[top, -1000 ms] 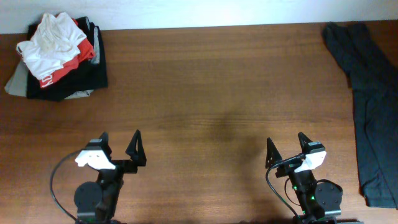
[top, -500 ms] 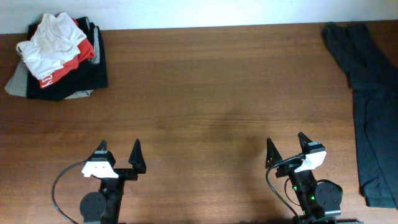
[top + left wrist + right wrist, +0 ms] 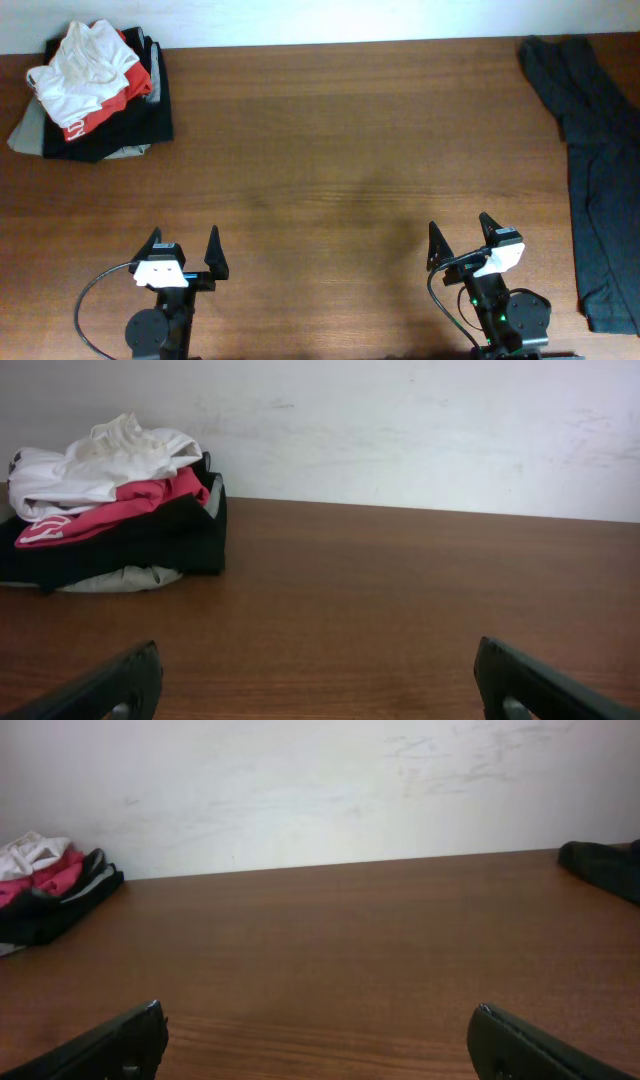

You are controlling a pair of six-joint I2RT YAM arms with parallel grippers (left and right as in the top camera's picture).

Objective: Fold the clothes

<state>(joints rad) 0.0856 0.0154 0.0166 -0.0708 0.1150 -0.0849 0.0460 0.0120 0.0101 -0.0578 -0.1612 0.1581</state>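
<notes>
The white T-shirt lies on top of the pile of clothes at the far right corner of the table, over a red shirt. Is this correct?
Not quite. The white T-shirt lies on top of the pile of clothes at the far left corner of the table, over the red shirt. The overhead view shows it.

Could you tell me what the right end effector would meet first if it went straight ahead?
Nothing, apparently: the right end effector faces bare table up to the back wall.
</notes>
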